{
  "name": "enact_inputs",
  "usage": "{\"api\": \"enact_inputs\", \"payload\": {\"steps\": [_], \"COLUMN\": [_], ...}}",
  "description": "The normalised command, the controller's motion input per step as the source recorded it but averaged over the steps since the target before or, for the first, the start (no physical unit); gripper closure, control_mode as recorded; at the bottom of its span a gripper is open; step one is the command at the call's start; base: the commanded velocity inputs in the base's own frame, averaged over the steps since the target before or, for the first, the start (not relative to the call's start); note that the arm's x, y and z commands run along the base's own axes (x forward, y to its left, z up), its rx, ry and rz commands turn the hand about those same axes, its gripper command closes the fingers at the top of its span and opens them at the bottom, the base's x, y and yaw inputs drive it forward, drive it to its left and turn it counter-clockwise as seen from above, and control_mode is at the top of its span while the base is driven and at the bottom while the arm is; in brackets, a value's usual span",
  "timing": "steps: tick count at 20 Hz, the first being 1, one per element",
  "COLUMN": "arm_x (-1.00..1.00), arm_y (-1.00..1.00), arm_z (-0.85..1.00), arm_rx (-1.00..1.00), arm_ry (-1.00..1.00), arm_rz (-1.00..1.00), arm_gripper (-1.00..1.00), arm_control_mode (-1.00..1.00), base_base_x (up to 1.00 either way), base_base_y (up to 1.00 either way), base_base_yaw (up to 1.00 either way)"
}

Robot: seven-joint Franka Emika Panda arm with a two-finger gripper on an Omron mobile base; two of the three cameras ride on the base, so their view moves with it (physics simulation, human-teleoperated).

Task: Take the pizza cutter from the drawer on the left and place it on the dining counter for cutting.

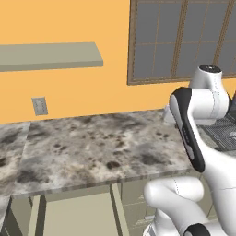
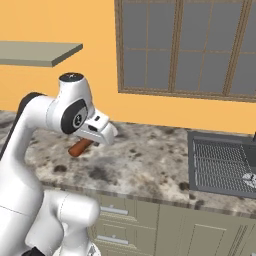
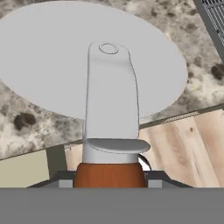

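Holding status: the gripper [image 3: 109, 183] is clamped on the brown handle of the pizza cutter [image 3: 109, 87]; a dark fingertip [image 3: 57, 180] presses each side of the handle.
Cutter position: raised above a marble-topped counter [image 1: 101, 147], carried by the hand and not resting on any surface.
Cutter long axis: in the hand view it runs from 6 o'clock (handle) to 12 o'clock (wheel hub), in line with the gripper.
Cutter pointing direction: the round grey wheel leads, away from the hand; the flat silver neck is seen face-on, with the hub rivet at its far end.
Ground below wheel: mottled stone lies behind the upper part of the wheel; the counter edge crosses behind the neck, with a wood floor [image 3: 192, 153] at 4 o'clock.
Right base view: the brown handle sticks out at 7 o'clock from the white hand, tilted downward, above the stone top.
Neighbouring item: a dark sink [image 2: 222, 165] is set into the counter at 3 o'clock of the hand, well apart from it.
Wall: orange, with a framed window [image 2: 185, 47] at 1 o'clock.
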Motion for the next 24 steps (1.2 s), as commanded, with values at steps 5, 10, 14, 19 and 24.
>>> {"api": "enact_inputs", "payload": {"steps": [5,10,14,19,24], "arm_x": [0.01,0.0,0.0,0.0,0.0], "arm_y": [-0.07,0.0,0.0,0.0,0.0], "arm_z": [0.0,0.0,0.0,0.0,0.0], "arm_rx": [0.0,0.0,0.0,0.0,0.0], "arm_ry": [0.0,0.0,0.0,0.0,0.0], "arm_rz": [-0.01,0.0,0.0,0.0,0.0], "arm_gripper": [1.0,1.0,1.0,1.0,1.0], "arm_control_mode": [1.0,1.0,1.0,1.0,1.0], "base_base_x": [0.0,-0.28,-0.19,-0.08,0.0], "base_base_y": [-0.2,-0.99,-0.97,-0.63,-0.65], "base_base_yaw": [0.0,-0.14,-0.5,-0.75,-0.77]}}
